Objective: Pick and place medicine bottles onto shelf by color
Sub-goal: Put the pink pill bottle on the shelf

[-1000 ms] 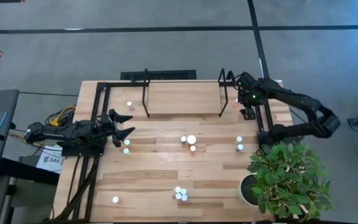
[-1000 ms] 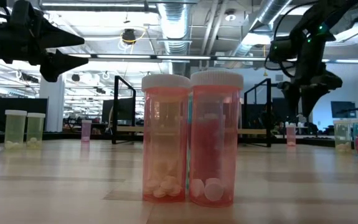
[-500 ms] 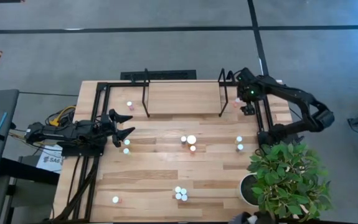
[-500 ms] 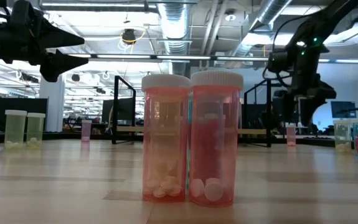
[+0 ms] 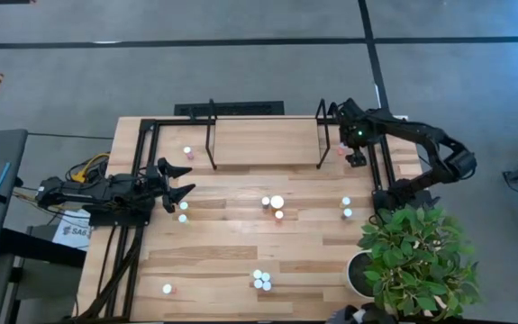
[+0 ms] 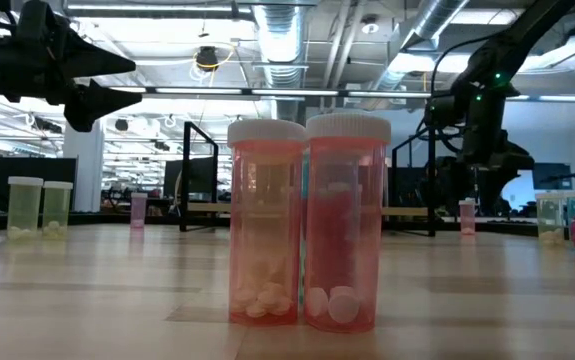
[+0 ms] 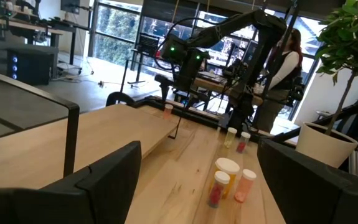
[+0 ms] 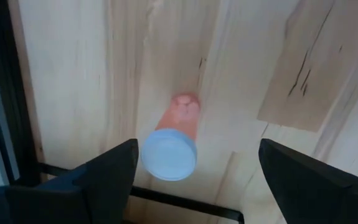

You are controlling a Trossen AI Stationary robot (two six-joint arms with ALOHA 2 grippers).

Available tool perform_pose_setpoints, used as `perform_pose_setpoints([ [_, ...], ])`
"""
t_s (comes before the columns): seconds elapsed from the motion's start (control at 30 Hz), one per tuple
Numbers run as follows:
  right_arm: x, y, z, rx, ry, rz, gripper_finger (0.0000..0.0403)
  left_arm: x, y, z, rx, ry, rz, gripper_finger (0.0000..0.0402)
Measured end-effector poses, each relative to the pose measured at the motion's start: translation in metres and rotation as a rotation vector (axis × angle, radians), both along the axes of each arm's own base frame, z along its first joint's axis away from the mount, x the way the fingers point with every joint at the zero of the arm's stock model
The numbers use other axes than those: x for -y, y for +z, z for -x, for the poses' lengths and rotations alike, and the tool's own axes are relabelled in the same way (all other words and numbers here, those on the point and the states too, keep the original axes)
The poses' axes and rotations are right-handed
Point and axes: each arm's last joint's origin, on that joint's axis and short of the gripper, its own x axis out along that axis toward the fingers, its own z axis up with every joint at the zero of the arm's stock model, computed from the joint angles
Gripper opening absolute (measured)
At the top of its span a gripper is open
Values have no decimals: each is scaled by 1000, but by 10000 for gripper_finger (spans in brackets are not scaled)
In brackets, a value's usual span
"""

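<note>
A pink medicine bottle (image 8: pixel 169 152) with a white cap stands on the table just right of the shelf (image 5: pixel 266 139); it also shows in the high view (image 5: pixel 340 151) and the low view (image 6: pixel 466 215). My right gripper (image 8: pixel 198 149) hangs open above it, pointing down, with a finger on either side and the bottle nearer one finger. It shows there in the high view too (image 5: pixel 353 153). My left gripper (image 5: pixel 182 186) waits open and level at the table's left. More medicine bottles stand about the table, among them a pink pair (image 6: pixel 307 225) close to the low camera.
A larger-capped bottle (image 5: pixel 277 202) and two small ones stand mid-table, and a pair (image 5: pixel 347 208) stands to their right. A potted plant (image 5: pixel 416 256) fills the near right corner. The shelf's black hoops (image 5: pixel 323 135) rise beside my right gripper. A person (image 7: pixel 284 62) stands beyond the table.
My right gripper has sunk toward the pink bottle beside the shelf's right hoop and shifted a little toward the table's left. The bottle has stayed where it was.
</note>
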Motion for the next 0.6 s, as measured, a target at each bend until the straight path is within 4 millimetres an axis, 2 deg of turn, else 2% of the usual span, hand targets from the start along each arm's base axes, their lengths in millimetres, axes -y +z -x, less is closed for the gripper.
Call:
perform_pose_setpoints([
  [0.33,1,0,0,-5,-3,15,288,0,0,0,0,0,0,311],
  [0.6,2,0,0,-21,-8,30,263,0,0,0,0,0,0,311],
])
